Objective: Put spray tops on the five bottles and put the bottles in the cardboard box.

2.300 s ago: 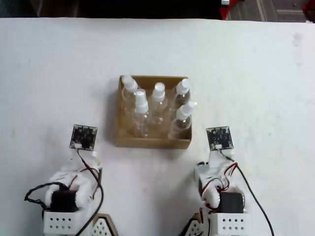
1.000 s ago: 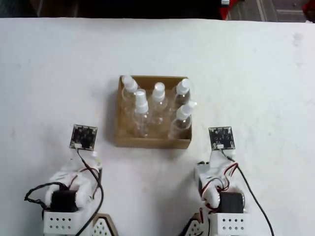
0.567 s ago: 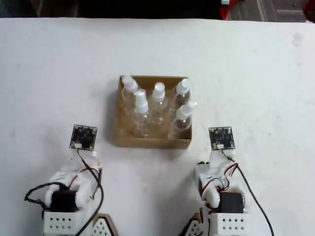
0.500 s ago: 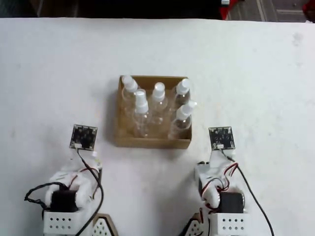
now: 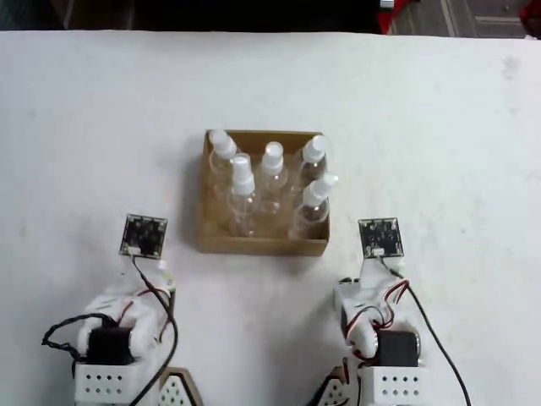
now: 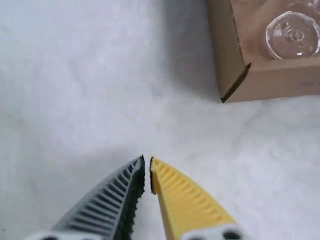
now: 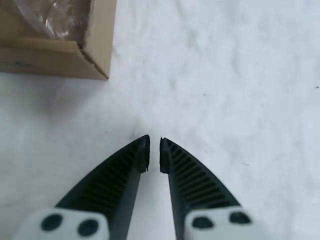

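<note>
Now | left gripper (image 6: pixel 147 167) clenched | right gripper (image 7: pixel 154 147) clenched | cardboard box (image 5: pixel 262 245) between them, apart

In the left wrist view the frame is cutting off the cardboard box (image 6: pixel 235 75), leaving one corner showing. A bottle (image 6: pixel 292 35) inside is reading as a clear round shape whose top cannot be told. In the right wrist view another bottle (image 7: pixel 50 17) is showing as a cropped glint of plastic. The left gripper (image 6: pixel 147 166) and right gripper (image 7: pixel 154 146) are running out of frame at their roots. In the high view the box walls are hiding the bottles' (image 5: pixel 272 182) lower ends, and the edge is cropping the left arm (image 5: pixel 114 338) and right arm (image 5: pixel 378 334).
</note>
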